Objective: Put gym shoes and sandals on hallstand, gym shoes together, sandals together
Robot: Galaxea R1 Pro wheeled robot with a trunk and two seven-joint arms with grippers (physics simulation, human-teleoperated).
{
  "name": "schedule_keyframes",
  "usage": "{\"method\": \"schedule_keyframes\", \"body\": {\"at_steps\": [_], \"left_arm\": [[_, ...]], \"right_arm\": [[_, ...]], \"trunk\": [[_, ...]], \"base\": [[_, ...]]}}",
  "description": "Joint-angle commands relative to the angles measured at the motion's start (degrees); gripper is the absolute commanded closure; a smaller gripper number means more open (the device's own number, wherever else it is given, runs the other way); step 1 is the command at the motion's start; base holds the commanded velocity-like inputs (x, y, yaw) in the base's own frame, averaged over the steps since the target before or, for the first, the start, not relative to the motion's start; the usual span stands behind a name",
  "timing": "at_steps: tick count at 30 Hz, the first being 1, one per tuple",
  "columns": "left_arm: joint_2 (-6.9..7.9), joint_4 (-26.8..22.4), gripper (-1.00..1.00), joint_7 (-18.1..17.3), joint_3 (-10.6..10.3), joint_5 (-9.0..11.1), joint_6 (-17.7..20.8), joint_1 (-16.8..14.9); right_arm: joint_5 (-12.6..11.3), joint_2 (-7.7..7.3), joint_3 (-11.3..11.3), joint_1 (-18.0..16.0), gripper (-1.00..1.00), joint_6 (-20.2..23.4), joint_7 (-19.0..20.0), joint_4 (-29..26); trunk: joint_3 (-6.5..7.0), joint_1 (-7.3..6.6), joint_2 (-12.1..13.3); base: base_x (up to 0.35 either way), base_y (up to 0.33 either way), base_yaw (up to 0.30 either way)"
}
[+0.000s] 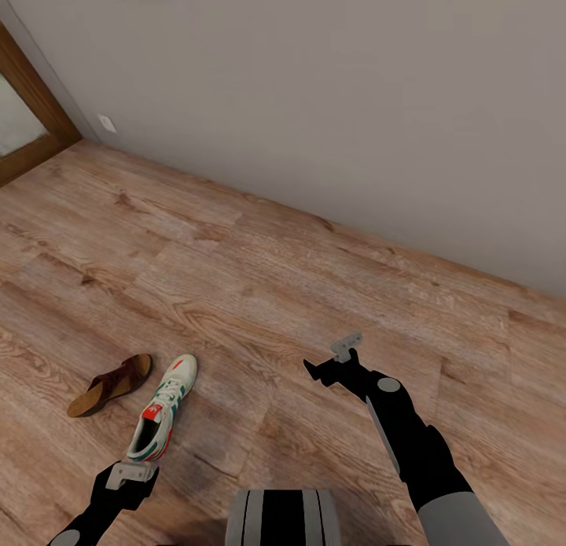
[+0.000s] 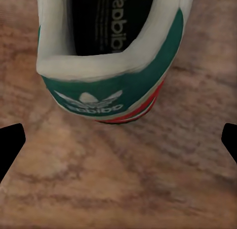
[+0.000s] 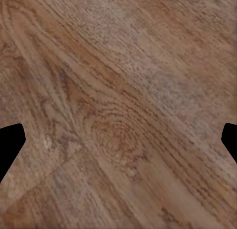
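Green heel tab (image 2: 91,98) facing left gripper (image 2: 118,145)

Home corridor: plank floor (image 1: 330,279), doorframe (image 1: 35,114), shoes (image 1: 161,408)

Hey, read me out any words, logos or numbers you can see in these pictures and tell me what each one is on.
"adidas": under the trefoil logo on the green heel tab of the sneaker, seen in the left wrist view.
"adidas": printed on the sneaker's insole, partly cut off.
The red tongue patch of the sneaker in the head view is too small to read.
The sandal shows no readable text.
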Motion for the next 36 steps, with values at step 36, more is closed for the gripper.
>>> {"method": "schedule_keyframes", "body": {"at_steps": [36], "left_arm": [[-0.05,0.0,-1.0,-0.4,0.6,-0.6,-0.3,-0.1]], "right_arm": [[0.6,0.01,-0.1,0.0,-1.0,0.2,0.4,-0.1]], "trunk": [[-0.03,-0.01,0.0]], "base": [[0.057,0.016,0.0]]}}
